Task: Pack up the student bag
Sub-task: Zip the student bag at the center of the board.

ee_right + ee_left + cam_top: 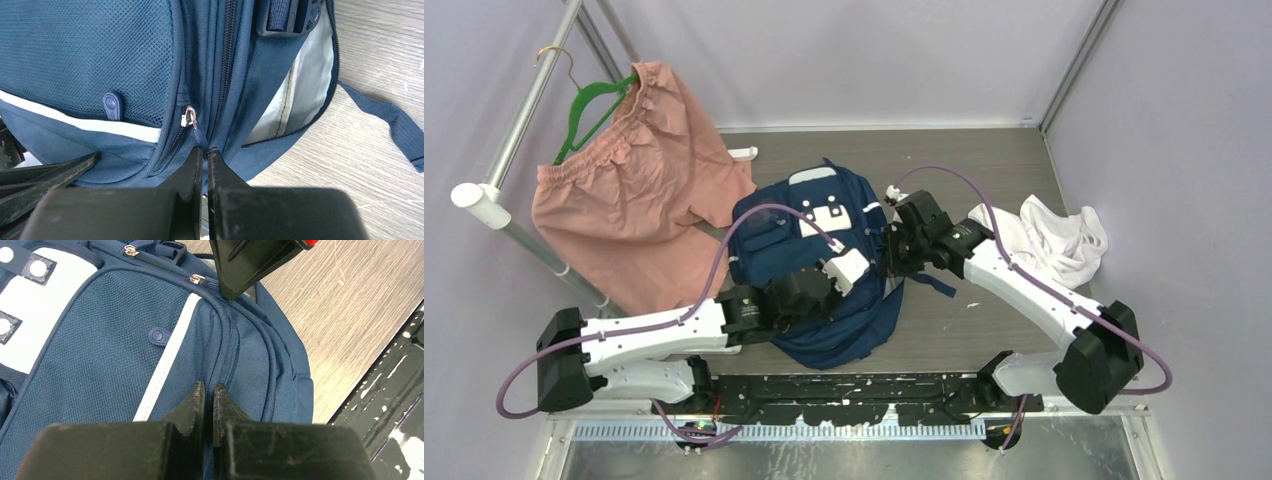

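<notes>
From above you see the large navy blue fabric backpack lying flat in the middle of the wood-grain table. Its white-patched front pocket faces up, and both arms reach in over it (their tips are lost against the dark fabric there). The wrist cameras settle what that view cannot.

Your right gripper has its fingers pressed together on the navy zip pull. The pull hangs from a small silver slider on one of the backpack's side zips.

Your left gripper also has its fingers drawn together, with only a hairline between them. Its tips sit on the ridge of fabric between two zip seams, beside the white reflective stripe. You cannot tell whether any cloth is pinched there. A black finger of the right gripper shows at the top of that same view, over the backpack's edge.

Only the right wrist view shows one compartment of the backpack parted. The gap is just beside the held zip, and pale grey lining shows inside it. A dark plastic buckle sits above that gap, and a navy webbing strap trails off the backpack onto the table.

On the backpack's left-arm side, salmon-pink shorts on a green hanger drape from a metal rail, close against the backpack's upper corner. On its right-arm side a crumpled white cloth lies beyond the right forearm. A purple cable from the left arm loops across the front pocket.
</notes>
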`<action>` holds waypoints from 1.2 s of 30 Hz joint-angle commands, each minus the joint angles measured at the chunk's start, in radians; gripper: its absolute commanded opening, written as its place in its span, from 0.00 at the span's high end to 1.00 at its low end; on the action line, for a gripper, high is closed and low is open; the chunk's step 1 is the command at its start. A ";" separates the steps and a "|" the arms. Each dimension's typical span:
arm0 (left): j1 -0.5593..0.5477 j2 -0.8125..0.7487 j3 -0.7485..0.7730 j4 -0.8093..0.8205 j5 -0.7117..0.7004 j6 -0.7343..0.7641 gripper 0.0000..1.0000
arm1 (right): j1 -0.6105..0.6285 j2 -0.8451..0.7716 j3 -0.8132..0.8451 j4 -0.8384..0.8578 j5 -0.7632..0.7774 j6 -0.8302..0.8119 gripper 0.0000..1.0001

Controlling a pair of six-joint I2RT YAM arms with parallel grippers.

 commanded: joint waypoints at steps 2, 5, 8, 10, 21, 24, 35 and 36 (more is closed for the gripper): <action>-0.018 -0.089 -0.012 -0.060 0.099 -0.010 1.00 | -0.070 0.118 0.058 0.172 0.154 -0.042 0.99; -0.017 -0.097 -0.022 -0.050 0.122 -0.015 1.00 | -0.079 0.163 0.074 0.190 0.153 -0.043 0.99; -0.018 -0.101 -0.028 -0.040 0.142 -0.024 1.00 | -0.089 0.155 0.067 0.202 0.158 -0.031 0.99; -0.018 -0.096 -0.023 -0.035 0.129 -0.034 0.97 | -0.097 0.134 0.059 0.206 0.180 -0.022 0.99; -0.018 0.007 0.191 -0.141 -0.020 -0.054 0.36 | -0.234 0.218 0.303 0.104 0.155 -0.020 0.35; -0.029 0.012 0.217 -0.207 -0.132 -0.076 0.38 | -0.235 0.094 0.220 0.102 0.231 0.017 0.13; -0.033 -0.179 0.008 -0.738 -0.433 -0.922 0.44 | -0.227 -0.490 -0.248 0.015 0.062 0.149 0.12; -0.024 -0.204 -0.037 -0.745 -0.438 -0.976 0.39 | -0.225 -0.520 -0.265 0.015 0.036 0.158 0.14</action>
